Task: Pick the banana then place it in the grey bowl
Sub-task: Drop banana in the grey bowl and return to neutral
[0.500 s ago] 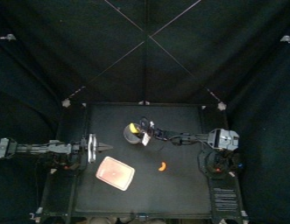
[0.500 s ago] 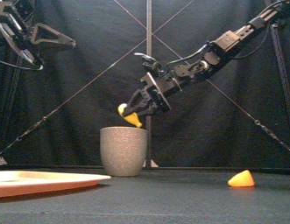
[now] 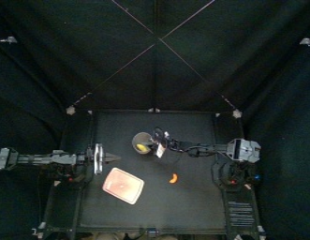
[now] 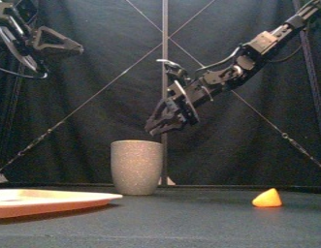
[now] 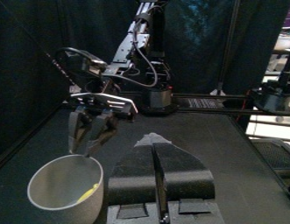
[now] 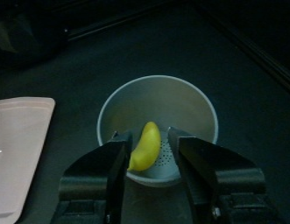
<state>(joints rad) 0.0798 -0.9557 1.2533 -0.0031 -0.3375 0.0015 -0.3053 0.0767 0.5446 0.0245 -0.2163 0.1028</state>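
Yellow item: noted banana lying inside grey bowl, leaning on inner wall. Found right gripper hovering above rim, jaws spread, holding nothing. Found left gripper parked at table's left, jaws pressed together, empty. Judged banana light, stiff, smooth, apt to slip; would take it across mid-curve if regrasping. Judged placement done. Also logged pink tray front left, orange toy front right.

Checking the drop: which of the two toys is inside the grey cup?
The yellow banana: it lies inside the grey cup, while the orange toy sits outside on the table.
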